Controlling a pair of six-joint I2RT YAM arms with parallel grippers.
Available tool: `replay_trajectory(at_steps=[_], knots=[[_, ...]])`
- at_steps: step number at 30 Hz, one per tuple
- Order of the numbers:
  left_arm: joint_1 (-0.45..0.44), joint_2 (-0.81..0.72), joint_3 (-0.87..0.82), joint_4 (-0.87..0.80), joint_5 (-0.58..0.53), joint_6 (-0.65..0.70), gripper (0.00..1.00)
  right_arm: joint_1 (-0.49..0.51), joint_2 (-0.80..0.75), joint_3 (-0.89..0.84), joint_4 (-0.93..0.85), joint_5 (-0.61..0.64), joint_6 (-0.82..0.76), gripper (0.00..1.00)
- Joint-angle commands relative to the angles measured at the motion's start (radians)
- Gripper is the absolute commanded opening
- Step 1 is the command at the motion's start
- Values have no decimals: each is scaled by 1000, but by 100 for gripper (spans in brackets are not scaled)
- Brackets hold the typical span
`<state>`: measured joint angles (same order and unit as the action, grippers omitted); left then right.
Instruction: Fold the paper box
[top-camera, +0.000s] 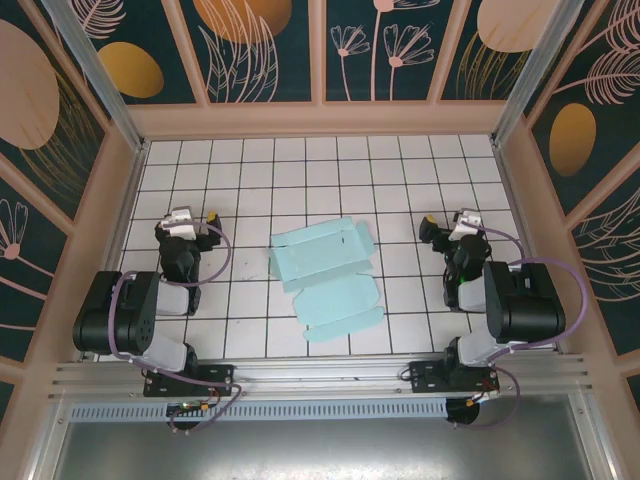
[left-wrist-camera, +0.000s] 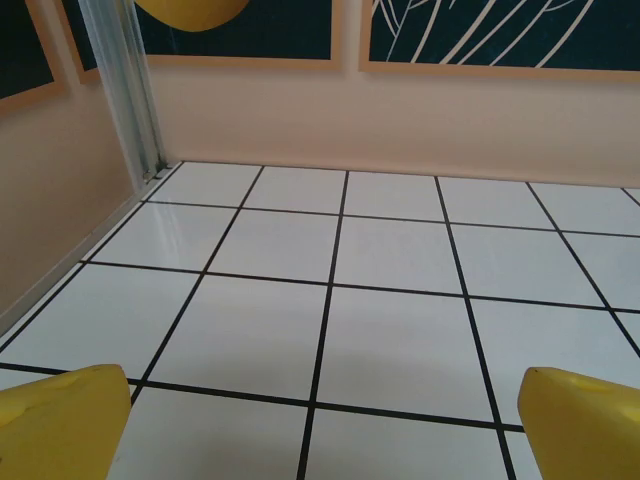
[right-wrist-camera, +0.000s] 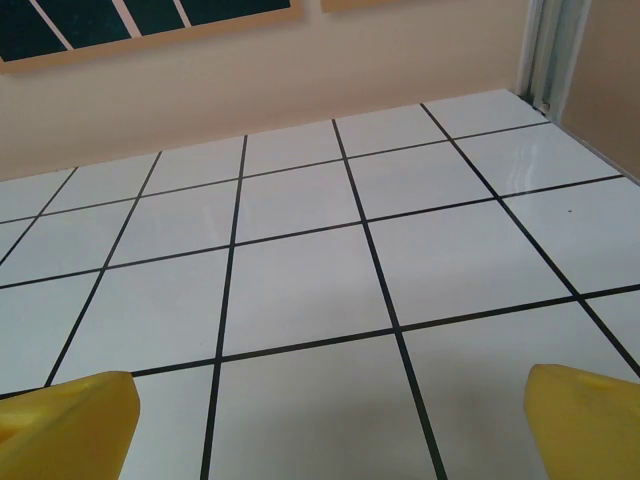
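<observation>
White gridded table (top-camera: 300, 170), floral walls (top-camera: 250, 50); flat paper box (top-camera: 325, 275); left claw (left-wrist-camera: 320, 435), right claw (right-wrist-camera: 330, 430) spread.

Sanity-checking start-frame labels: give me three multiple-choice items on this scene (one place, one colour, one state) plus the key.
1. Where does the paper box lie?
A) around the middle of the table
B) in the far left corner
C) leaning on the back wall

2. What colour is it?
A) yellow
B) pale mint-blue
C) red

3. How do the left gripper and right gripper stand?
A) both shut on the card
B) left open, right shut
C) both open, holding nothing

Key:
1 A, the top view shows it lying flat on the middle tiles.
2 B, it reads as a pale blue-green against the white tiles.
3 C, each wrist view shows its yellow fingers far apart with bare tiles between them.
</observation>
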<state>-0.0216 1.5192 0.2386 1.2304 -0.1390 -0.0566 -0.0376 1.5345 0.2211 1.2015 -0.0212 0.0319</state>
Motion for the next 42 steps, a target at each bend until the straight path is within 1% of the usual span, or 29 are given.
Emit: replay_trajectory(at_steps=[1, 32, 35, 37, 40, 42], knots=[[4, -2, -3, 41, -4, -11, 99, 1, 3, 20, 32, -3, -12, 99], [5, -16, -10, 43, -8, -10, 99, 1, 2, 16, 37, -2, -13, 99], [3, -111, -5, -41, -29, -15, 99, 24, -44, 27, -13, 19, -33, 99], [2, -206, 15, -166, -50, -34, 99, 53, -97, 52, -106, 62, -53, 99], [-2, -337, 76, -421, -34, -148, 99, 105, -159, 113, -285, 123, -75, 99], [-17, -402, 92, -524, -14, -239, 99, 145, -188, 134, -343, 153, -79, 99]])
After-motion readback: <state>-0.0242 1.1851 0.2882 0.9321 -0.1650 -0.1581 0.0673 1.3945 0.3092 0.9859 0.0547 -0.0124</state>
